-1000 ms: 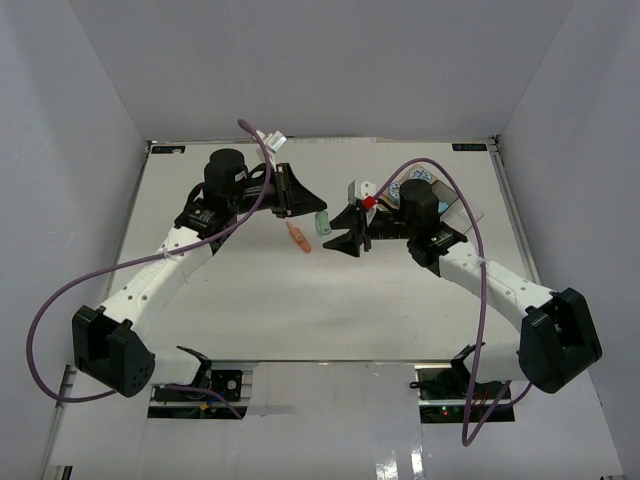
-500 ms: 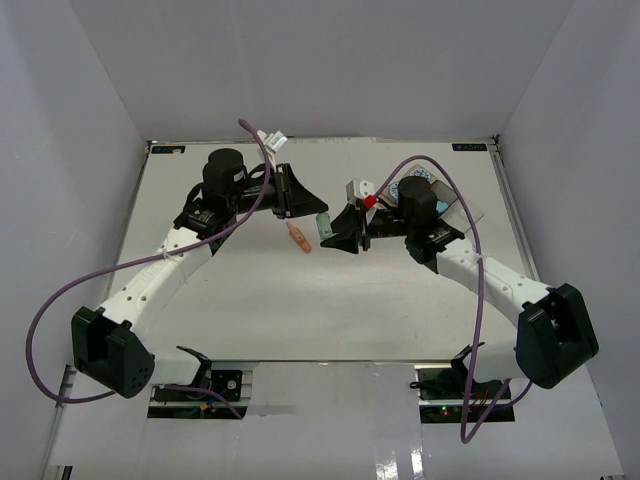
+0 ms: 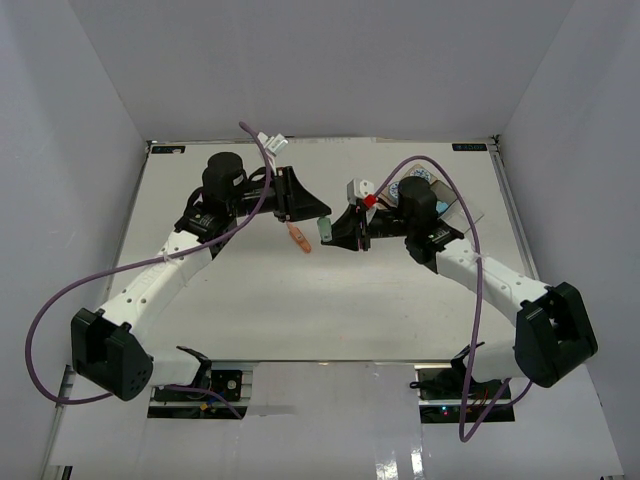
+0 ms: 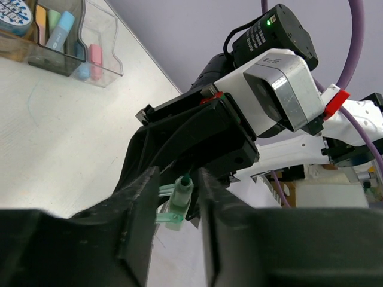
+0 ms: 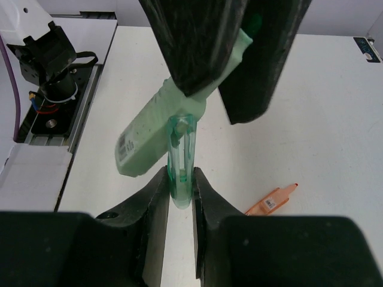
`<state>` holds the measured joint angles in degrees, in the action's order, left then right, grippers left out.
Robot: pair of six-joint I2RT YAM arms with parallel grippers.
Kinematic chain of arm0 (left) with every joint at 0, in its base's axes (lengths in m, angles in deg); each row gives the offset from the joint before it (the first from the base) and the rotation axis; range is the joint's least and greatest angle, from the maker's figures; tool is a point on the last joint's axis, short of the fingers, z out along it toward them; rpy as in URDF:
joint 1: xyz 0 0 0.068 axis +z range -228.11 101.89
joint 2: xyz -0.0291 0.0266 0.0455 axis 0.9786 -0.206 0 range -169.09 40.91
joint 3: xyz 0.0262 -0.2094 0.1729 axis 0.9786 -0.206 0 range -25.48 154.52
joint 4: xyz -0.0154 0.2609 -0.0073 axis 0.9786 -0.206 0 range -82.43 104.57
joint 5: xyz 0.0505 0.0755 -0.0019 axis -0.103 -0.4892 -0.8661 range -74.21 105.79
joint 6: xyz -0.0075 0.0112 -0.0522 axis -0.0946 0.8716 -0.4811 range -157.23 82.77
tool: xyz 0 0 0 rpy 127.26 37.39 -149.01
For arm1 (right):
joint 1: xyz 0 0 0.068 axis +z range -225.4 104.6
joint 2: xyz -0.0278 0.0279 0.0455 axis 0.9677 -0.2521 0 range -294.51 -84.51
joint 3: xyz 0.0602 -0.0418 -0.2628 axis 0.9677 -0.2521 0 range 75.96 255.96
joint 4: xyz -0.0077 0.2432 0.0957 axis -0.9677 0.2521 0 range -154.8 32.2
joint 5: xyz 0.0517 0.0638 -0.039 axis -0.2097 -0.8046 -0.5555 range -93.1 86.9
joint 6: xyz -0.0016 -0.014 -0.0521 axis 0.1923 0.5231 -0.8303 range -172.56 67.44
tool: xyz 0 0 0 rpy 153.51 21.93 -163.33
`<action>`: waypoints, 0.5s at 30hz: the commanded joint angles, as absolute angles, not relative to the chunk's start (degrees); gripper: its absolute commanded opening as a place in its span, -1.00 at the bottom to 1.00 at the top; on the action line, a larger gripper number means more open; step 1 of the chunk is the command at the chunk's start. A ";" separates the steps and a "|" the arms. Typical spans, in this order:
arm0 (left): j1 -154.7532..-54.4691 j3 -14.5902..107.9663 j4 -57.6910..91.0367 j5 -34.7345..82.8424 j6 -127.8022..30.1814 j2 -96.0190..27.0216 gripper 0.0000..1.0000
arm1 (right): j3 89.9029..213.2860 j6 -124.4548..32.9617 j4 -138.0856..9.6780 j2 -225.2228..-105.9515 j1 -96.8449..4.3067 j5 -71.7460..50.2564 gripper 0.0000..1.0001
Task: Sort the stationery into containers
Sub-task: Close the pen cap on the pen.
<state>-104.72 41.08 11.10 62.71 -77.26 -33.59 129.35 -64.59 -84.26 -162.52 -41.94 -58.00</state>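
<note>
Above the middle of the table (image 3: 250, 300), your two tools met tip to tip. The right tool (image 5: 180, 180) had just closed and sat clamped on the clear-green end of the green piece (image 5: 157, 128). The left tool (image 4: 178, 182), shut a moment before, had begun to part and stood slightly apart around the other end. That read as a handover, leaving the right tool to carry the piece to the containers (image 4: 109, 37) beyond it. The orange piece (image 3: 297, 238) lay on the table below.

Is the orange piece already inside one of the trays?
No: the right wrist view shows the orange piece lying directly on the white table.
</note>
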 commanded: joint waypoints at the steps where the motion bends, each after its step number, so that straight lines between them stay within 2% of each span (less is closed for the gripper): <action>1: -104.65 40.00 12.46 61.24 -76.26 -30.90 -0.03 | 127.73 -63.72 -83.35 -161.59 -42.00 -57.34 -0.85; 3: -104.57 39.91 12.11 60.09 -75.64 -30.81 0.23 | 126.59 -63.64 -82.56 -161.06 -42.08 -55.93 -0.85; 6: -104.48 40.44 11.50 58.60 -75.11 -30.72 0.49 | 124.75 -63.46 -82.29 -160.27 -42.52 -54.70 -0.85; 9: -104.39 41.93 9.83 56.24 -73.45 -29.85 0.63 | 123.25 -62.50 -82.03 -159.74 -42.96 -53.38 -0.85; 12: -104.39 42.64 7.81 52.11 -69.77 -27.57 0.68 | 122.63 -61.53 -81.50 -159.65 -43.49 -51.97 -0.85; 15: -104.39 40.71 6.14 49.29 -66.42 -25.11 0.63 | 122.37 -60.39 -81.15 -159.22 -43.49 -50.92 -0.85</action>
